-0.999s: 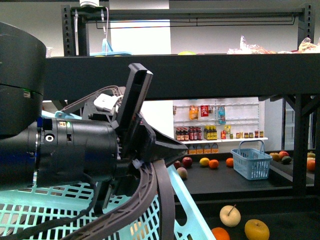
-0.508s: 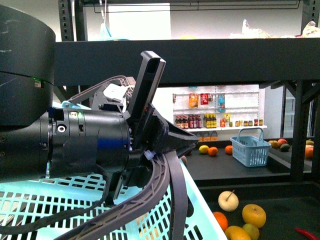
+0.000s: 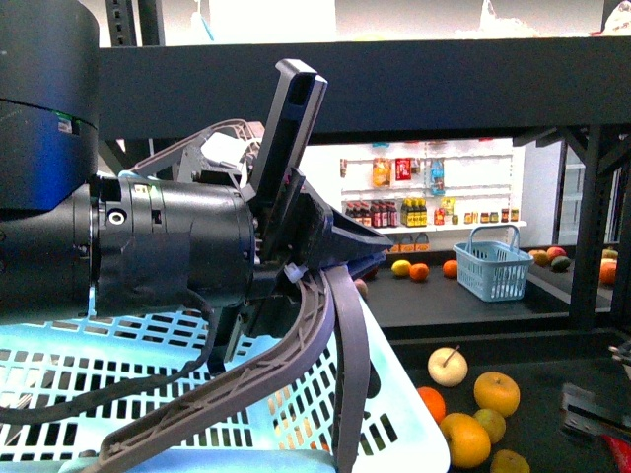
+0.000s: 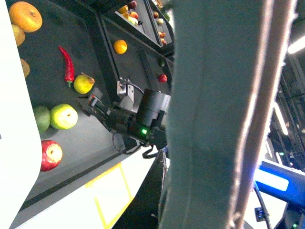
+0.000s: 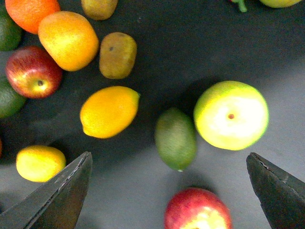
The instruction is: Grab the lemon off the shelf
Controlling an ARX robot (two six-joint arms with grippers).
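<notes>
The black shelf (image 3: 414, 99) has a lower deck (image 5: 190, 57) strewn with fruit. In the right wrist view a bright yellow oval lemon (image 5: 40, 163) lies just beside one finger (image 5: 57, 195). A deeper orange-yellow pointed oval fruit (image 5: 109, 111) lies a little further off. My right gripper (image 5: 168, 155) is open above the deck, with a green lime (image 5: 175, 138) and a red apple (image 5: 197, 210) between its fingers. It also shows low in the front view (image 3: 592, 409). My left gripper (image 3: 325, 258) is shut on the grey handle of a pale blue basket (image 3: 296, 424).
Near the lemon lie a green apple (image 5: 231, 114), a brown kiwi (image 5: 117, 54), a red apple (image 5: 32, 71) and an orange-yellow fruit (image 5: 69, 40). A cream apple (image 3: 449, 367) sits further back. A red chili (image 4: 67, 64) lies on the deck. A small blue basket (image 3: 496, 271) stands on a far shelf.
The shelf's deck has risen in the front view and more fruit shows on the lower deck. My right gripper has come into view at the lower right. The left gripper still holds the basket.
</notes>
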